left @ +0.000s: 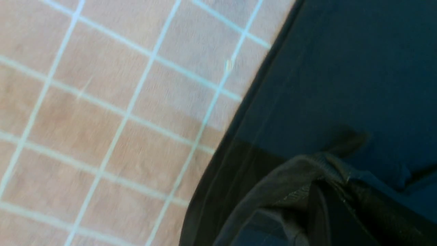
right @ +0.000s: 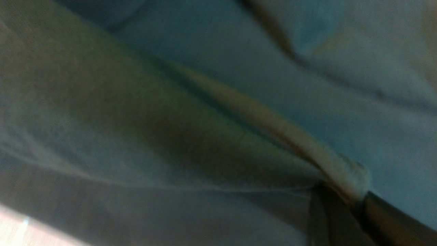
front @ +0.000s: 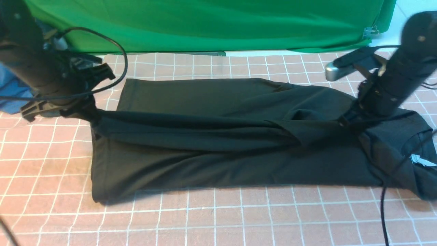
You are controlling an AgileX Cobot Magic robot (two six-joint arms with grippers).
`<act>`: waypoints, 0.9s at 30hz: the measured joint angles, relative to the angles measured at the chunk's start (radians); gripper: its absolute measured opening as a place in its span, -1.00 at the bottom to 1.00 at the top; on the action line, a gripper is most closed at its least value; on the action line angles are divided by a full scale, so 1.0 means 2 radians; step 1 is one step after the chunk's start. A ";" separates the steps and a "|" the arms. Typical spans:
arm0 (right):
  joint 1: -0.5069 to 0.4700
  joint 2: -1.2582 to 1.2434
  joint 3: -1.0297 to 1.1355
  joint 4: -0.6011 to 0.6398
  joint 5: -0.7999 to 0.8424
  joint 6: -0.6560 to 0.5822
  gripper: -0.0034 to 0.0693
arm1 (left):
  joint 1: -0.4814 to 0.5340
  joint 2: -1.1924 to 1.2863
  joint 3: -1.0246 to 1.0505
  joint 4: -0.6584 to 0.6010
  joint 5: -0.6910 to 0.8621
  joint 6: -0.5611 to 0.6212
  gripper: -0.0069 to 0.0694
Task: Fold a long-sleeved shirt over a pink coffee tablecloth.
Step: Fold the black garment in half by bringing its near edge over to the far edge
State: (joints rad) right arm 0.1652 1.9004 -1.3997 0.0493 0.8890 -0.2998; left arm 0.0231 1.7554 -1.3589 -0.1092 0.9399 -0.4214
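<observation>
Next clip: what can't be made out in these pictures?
Shirt print: front view, hidden by the folds.
Left gripper fingertips: front view, buried in bunched shirt; wrist view blurred.
Right gripper fingertips: front view, lost against dark fabric; wrist view blurred, too close.
Neck label: front view, text too small.
Blue garment: front view, cut off by the left edge.

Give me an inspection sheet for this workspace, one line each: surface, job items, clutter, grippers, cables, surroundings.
Surface: pink coffee tablecloth, white grid, spread out under everything.
Job's things: long-sleeved shirt, black, lying crosswise, with a fold raised along its middle.
Clutter: blue garment at the left edge.
Grippers: left gripper and right gripper, each shut on an end of the shirt's raised fold.
Cables: black cable loops by the left arm; second cable crosses the shirt's right end.
Surroundings: green cloth hangs behind.
</observation>
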 joint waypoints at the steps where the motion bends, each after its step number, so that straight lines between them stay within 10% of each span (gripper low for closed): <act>1: 0.000 0.003 -0.002 0.000 0.000 0.000 -0.68 | 0.000 0.000 0.000 0.000 0.000 0.000 -0.74; 11: 0.009 0.037 -0.087 -0.010 0.084 0.031 0.33 | 0.000 0.046 -0.035 -0.015 0.005 0.008 -0.74; 17: 0.065 0.027 -0.054 0.007 0.110 0.006 0.32 | 0.000 0.046 -0.035 -0.015 0.014 0.012 -0.74; 27: 0.136 0.049 -0.015 -0.038 -0.066 0.027 0.31 | 0.001 0.046 -0.035 -0.016 0.020 0.019 -0.74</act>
State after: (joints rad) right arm 0.4367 1.9986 -1.4291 -0.0259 0.7561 -0.2462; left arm 0.0250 1.8480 -1.4293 -0.1418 0.9798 -0.3838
